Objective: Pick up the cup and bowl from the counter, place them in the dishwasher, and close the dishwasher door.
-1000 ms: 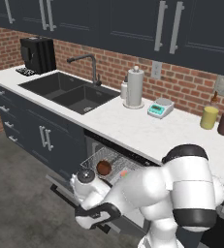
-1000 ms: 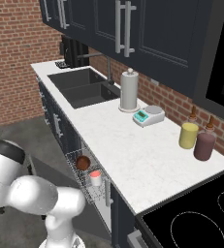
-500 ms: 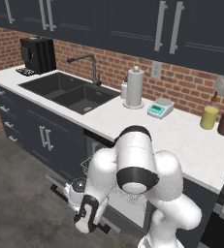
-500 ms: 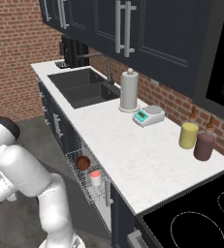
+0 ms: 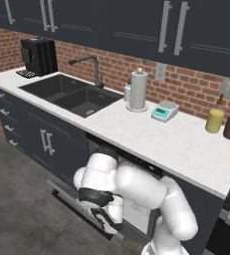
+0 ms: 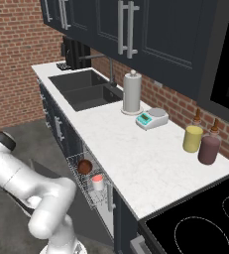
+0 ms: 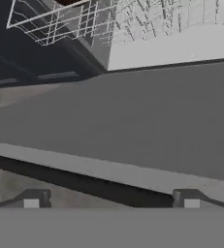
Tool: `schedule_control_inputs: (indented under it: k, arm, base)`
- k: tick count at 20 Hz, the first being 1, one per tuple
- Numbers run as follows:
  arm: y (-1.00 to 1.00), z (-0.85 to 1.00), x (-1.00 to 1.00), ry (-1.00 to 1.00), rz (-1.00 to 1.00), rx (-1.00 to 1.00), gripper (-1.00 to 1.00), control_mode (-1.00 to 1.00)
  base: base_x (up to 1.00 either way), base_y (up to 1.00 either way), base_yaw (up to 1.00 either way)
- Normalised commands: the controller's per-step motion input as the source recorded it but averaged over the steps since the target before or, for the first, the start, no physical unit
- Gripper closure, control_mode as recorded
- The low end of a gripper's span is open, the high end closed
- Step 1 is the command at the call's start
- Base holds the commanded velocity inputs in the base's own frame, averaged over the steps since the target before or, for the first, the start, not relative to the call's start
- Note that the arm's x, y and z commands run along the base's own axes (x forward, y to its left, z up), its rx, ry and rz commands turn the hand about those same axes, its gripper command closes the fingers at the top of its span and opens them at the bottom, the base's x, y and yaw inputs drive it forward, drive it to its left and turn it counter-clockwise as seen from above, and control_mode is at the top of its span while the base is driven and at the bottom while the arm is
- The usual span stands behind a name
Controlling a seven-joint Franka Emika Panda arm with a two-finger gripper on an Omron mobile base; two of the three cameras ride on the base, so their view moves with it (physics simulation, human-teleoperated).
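Down low, the gripper (image 7: pixel 111 201) hangs spread wide and empty over the dropped dishwasher door (image 7: pixel 133 121), its bar handle (image 7: pixel 74 179) just beyond the fingertips. Further right, bowl (image 6: pixel 85 166) and cup (image 6: pixel 97 182) sit in the wire rack (image 6: pixel 81 191).

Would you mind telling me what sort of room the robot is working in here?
A home kitchen, apparently: a double sink set into a white counter against a brick wall, a dishwasher with its wire rack pulled out, and a stovetop at the counter's end.
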Motion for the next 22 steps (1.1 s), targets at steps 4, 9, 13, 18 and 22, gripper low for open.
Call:
schedule_control_inputs:
  k: [4, 9, 13, 18, 22]
  arm:
    - [0.88, -0.27, -0.51, -0.29, -0.01, -0.18, -1.00, -1.00]
    - [0.76, -0.02, -0.55, -0.18, 0.00, -0.10, -1.00, -1.00]
    - [0.68, 0.00, -0.21, -0.08, 0.00, -0.06, -1.00, -1.00]
    - [0.62, -0.25, 0.00, -0.02, -0.03, -0.14, -1.00, -1.00]
    - [0.44, -0.37, 0.03, -0.09, -0.11, -0.15, -1.00, -1.00]
  base:
    - [0.00, 0.00, 0.00]
    - [0.00, 0.00, 0.00]
    - [0.00, 0.00, 0.00]
    - [0.00, 0.00, 0.00]
    - [0.00, 0.00, 0.00]
